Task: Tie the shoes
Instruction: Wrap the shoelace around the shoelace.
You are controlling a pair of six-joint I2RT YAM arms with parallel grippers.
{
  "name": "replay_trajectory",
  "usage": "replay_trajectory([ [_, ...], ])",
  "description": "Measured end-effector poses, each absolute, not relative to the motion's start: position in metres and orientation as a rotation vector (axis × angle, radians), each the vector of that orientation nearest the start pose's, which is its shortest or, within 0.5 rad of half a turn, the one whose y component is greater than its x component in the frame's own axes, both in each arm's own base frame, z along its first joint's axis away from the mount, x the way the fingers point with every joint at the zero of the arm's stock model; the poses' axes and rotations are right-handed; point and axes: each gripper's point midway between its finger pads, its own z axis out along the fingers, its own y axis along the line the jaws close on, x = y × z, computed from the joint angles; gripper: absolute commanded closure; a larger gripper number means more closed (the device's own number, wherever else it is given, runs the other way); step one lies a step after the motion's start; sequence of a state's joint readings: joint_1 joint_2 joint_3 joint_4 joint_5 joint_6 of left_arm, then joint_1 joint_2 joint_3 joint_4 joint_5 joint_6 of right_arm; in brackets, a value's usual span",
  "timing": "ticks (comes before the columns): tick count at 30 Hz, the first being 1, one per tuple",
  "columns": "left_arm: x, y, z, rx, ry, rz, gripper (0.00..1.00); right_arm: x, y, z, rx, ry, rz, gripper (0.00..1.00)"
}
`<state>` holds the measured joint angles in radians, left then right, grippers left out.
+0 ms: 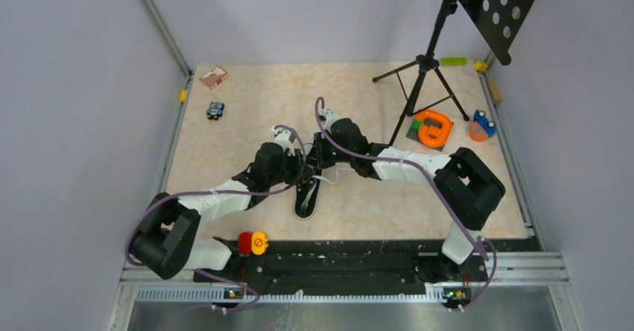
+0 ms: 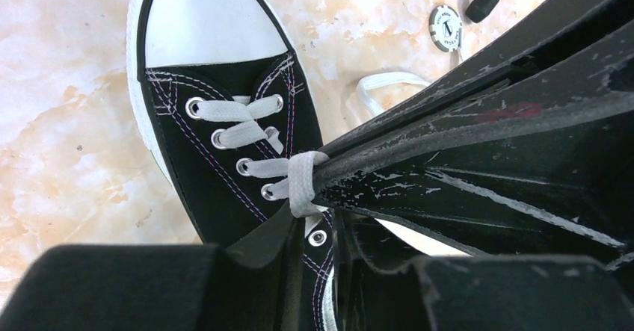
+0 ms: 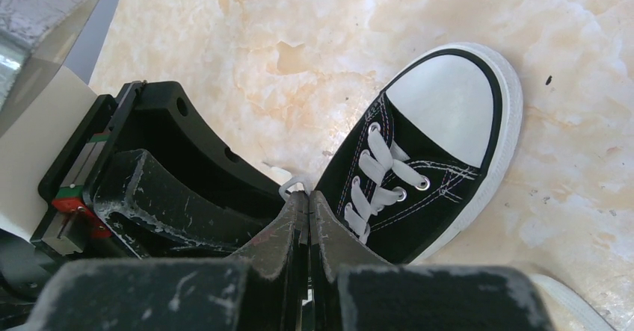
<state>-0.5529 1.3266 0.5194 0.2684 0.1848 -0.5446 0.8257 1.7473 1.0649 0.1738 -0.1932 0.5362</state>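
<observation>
Right jaws clenched on the lace point(image 2: 301, 185): a loop of it wraps over their tip, just above the upper eyelets. Left jaws sit right under that with a narrow gap. A strand drops toward the gap, can't tell if it's pinched or free. Both sets meet almost tip to tip over the sneaker point(image 2: 179, 159), left arm in from the left, right arm from the right, so neither is nearer. Sneaker lies flat mid-counter, long axis near–far, toe cap point(image 2: 209, 32) away from my bases as far as the top view shows. My call: any pull on the lace has to go sideways, across that axis. A slack bight of lace lies on the counter point(image 2: 60, 122) on the right-arm side. Left side looks open for a sweep. Right side is tighter: small round disc point(image 2: 446, 26) and a tripod point(image 1: 422, 84) foot close by. Counter's near edge is not far past the heel. Toy car point(image 1: 215, 110) and orange holder point(image 1: 434, 128) are well apart, no concern.
</observation>
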Motion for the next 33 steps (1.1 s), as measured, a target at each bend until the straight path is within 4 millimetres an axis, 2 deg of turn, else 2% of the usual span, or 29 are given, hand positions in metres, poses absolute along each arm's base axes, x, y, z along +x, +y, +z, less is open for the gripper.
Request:
replay_trajectory([
  [3, 0.278, -0.235, 0.08, 0.122, 2.21, -0.835, 1.0, 0.291, 0.396, 0.117, -0.449, 2.191, 0.996, 1.0],
  [11, 0.278, -0.235, 0.077, 0.126, 2.206, -0.837, 1.0, 0.29, 0.395, 0.116, -0.444, 2.198, 1.002, 0.98],
  [14, 0.276, -0.234, 0.074, 0.129, 2.206, -0.833, 1.0, 0.288, 0.391, 0.114, -0.439, 2.212, 0.996, 0.77],
  [17, 0.274, -0.231, 0.072, 0.145, 2.2, -0.822, 1.0, 0.288, 0.387, 0.117, -0.426, 2.214, 0.978, 0.69],
  [25, 0.269, -0.233, 0.073, 0.252, 2.158, -0.829, 1.0, 0.286, 0.375, 0.13, -0.399, 2.193, 0.943, 0.65],
  [33, 0.264, -0.241, 0.079, 0.351, 2.111, -0.878, 1.0, 0.288, 0.373, 0.129, -0.374, 2.204, 0.927, 0.62],
])
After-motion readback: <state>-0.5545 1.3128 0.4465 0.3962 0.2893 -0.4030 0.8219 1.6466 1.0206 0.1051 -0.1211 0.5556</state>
